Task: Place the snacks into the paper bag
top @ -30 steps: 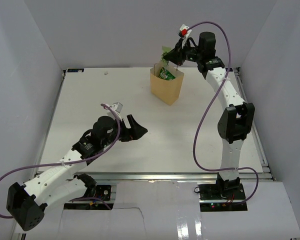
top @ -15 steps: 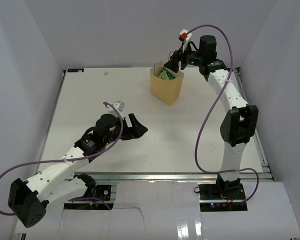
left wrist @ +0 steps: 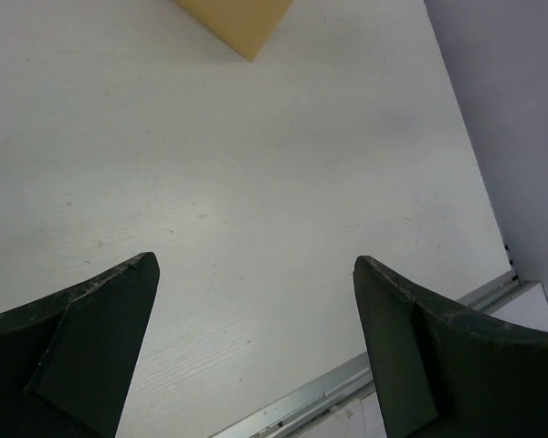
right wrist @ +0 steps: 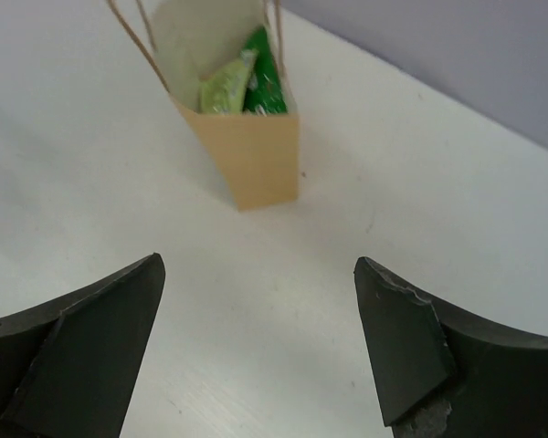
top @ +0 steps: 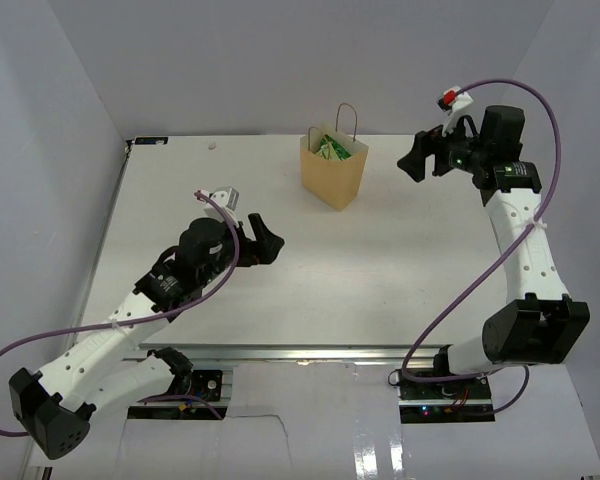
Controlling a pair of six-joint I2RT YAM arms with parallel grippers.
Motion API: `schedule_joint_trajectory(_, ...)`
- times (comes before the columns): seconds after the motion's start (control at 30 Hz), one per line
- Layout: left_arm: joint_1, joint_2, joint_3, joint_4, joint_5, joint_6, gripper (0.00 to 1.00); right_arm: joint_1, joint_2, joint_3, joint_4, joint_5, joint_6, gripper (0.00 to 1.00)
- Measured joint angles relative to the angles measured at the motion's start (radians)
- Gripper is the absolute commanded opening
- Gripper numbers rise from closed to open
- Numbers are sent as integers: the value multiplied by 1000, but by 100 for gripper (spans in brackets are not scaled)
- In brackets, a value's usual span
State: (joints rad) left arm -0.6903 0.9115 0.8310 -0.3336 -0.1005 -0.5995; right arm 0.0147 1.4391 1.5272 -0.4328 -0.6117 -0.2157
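The paper bag (top: 333, 172) is seen standing upright near the far side of the surface (top: 400, 270). Its top is open and its thin handles stick up. The snacks (right wrist: 247, 84) are found inside it, where green packets poke up just past the rim. No packet is seen lying outside the bag, so the job is judged to be done or nearly done.

The right pincer (top: 417, 160) is held up in the air to the right of the bag, well apart from it, and is pointed toward it. Its jaws are spread wide and nothing is held between them. The left pincer (top: 263, 240) is held well above the surface, nearer the front and well apart from the bag. Its jaws are spread wide too, and nothing is held.

The packets are judged to be light, thin and a bit slippery, since they are made of shiny foil. They can be bent, and the food inside could be crushed if squeezed hard. A packet is best pinched by its flat sealed edge. The bag is judged to be light too, so it could be tipped over by a small bump.
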Motion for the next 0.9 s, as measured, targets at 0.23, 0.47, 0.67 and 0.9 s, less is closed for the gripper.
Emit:
schedule_joint_trajectory(0.23,0,-29,54,-63,-127,67,98,-84,-32,-129,-204,235,-61,90)
schedule_joint_trajectory(0.47,0,-17,77,-98,-183,95,98,-102,-237,-296,-241,359,-59,90)
schedule_joint_trajectory(0.67,0,-15,77,-117,-188,95,98,-101,-408,-388,-141,428,7,90)
schedule_joint_trajectory(0.9,0,-32,77,-137,-189,81,98,-101,-412,-395,-112,451,108,90)
